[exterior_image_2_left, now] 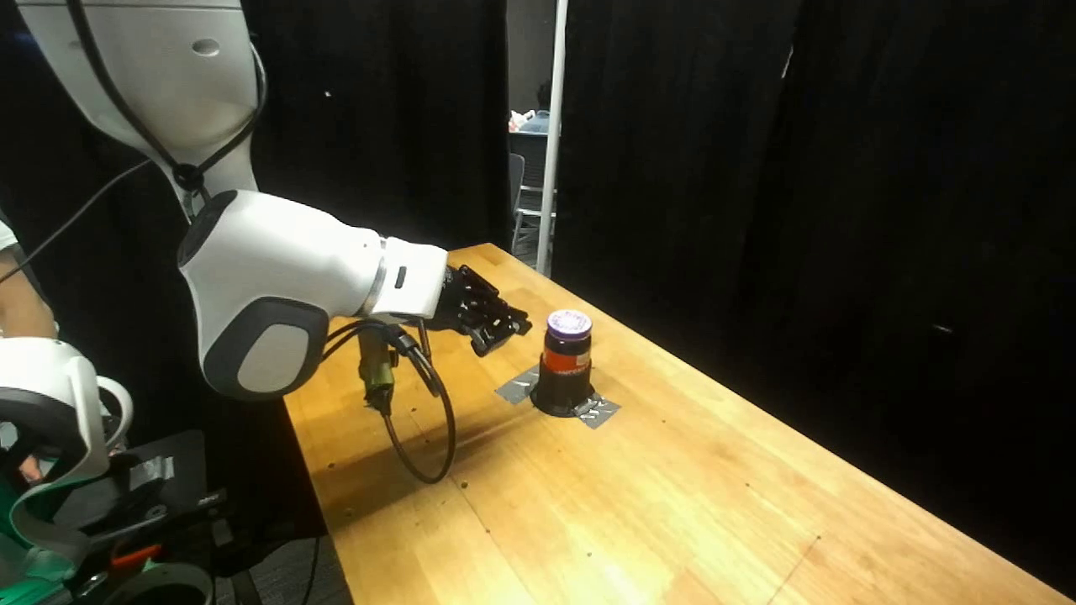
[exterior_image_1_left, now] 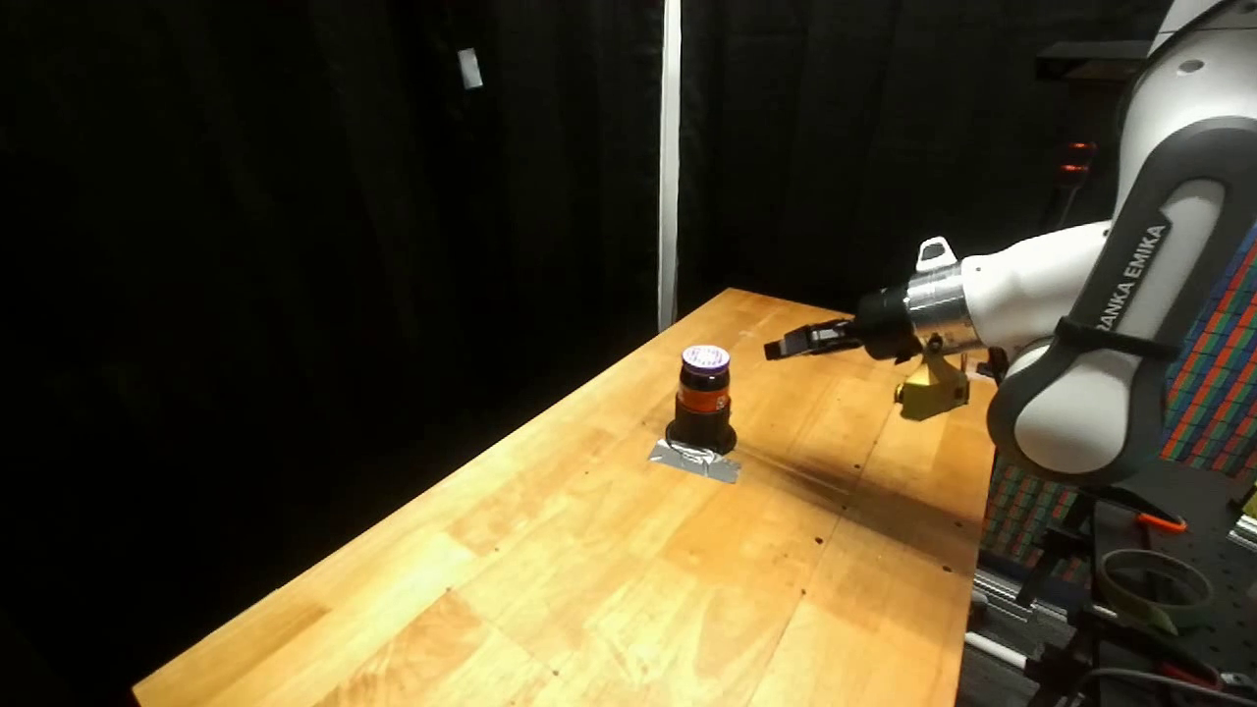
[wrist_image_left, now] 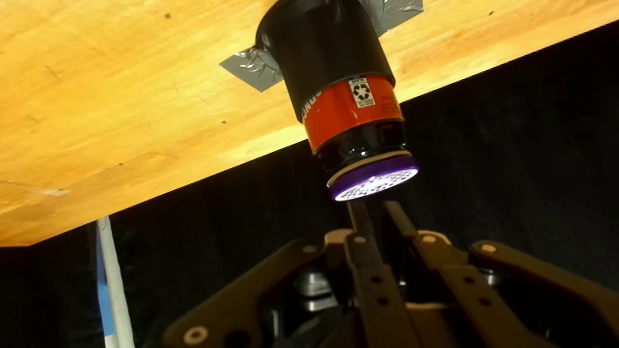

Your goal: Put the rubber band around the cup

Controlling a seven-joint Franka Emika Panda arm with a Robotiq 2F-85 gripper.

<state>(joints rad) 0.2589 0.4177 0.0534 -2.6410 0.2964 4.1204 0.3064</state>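
Both exterior views: a wooden tabletop extends beneath a Franka Panda arm. The tool is released, jaws slightly apart, near a black cylindrical cup but separate from it. The cup stands upright on the tabletop, holds an orange-labelled jar, and is secured by duct tape. Wrist view: the purple lid is edged by what may be the rubber band, thin and tan.

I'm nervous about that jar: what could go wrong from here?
The gripper is near the lid, so moving forward might bump the jar. The black holder has tape at its base, which could peel under a hard push. What may be the rubber band, a thin tan ring, sits at the lid's edge, so a knock could pop it off.
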